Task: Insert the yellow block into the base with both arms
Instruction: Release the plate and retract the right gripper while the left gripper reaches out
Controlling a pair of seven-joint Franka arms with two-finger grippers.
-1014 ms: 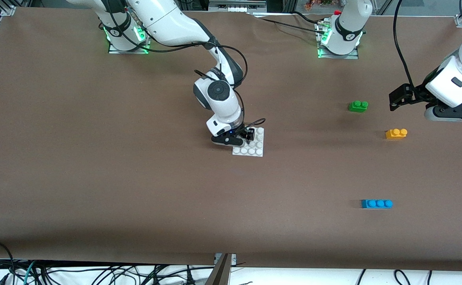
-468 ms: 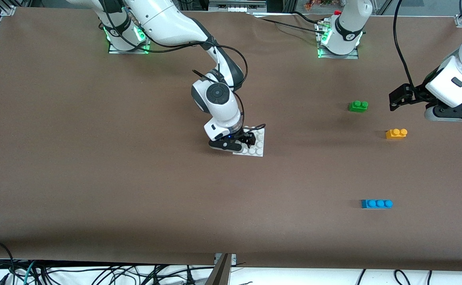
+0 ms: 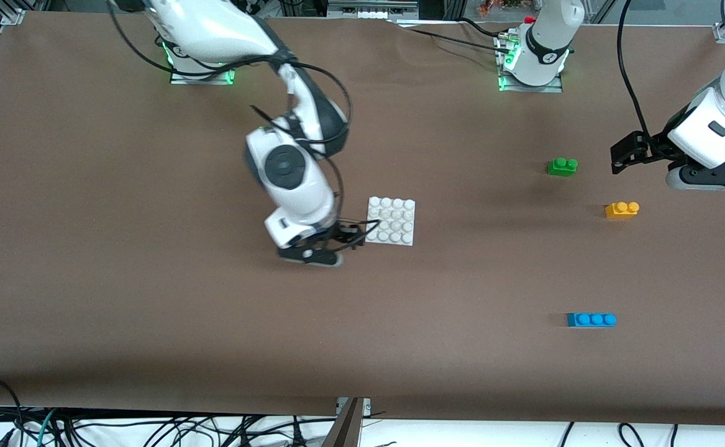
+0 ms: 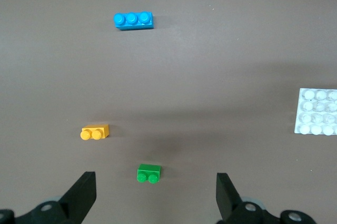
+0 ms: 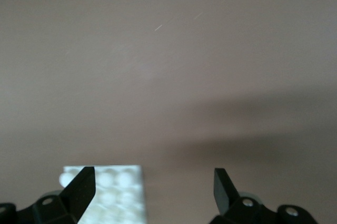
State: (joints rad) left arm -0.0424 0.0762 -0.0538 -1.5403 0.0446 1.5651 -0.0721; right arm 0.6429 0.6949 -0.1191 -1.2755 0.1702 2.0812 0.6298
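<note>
The yellow block (image 3: 622,209) lies on the table toward the left arm's end; it also shows in the left wrist view (image 4: 95,132). The white studded base (image 3: 391,221) lies flat mid-table and shows in the left wrist view (image 4: 317,112) and the right wrist view (image 5: 113,187). My right gripper (image 3: 351,236) is open and empty, over the table just beside the base's edge toward the right arm's end. My left gripper (image 3: 624,153) is open and empty, up over the table, clear of the green brick and the yellow block, touching neither.
A green two-stud brick (image 3: 562,166) lies farther from the front camera than the yellow block. A blue three-stud brick (image 3: 591,319) lies nearer to the front camera. Brown table cover runs all around.
My right gripper has come off the base and moved toward the right arm's end, so the whole base now shows. The base, bricks and left arm have not moved.
</note>
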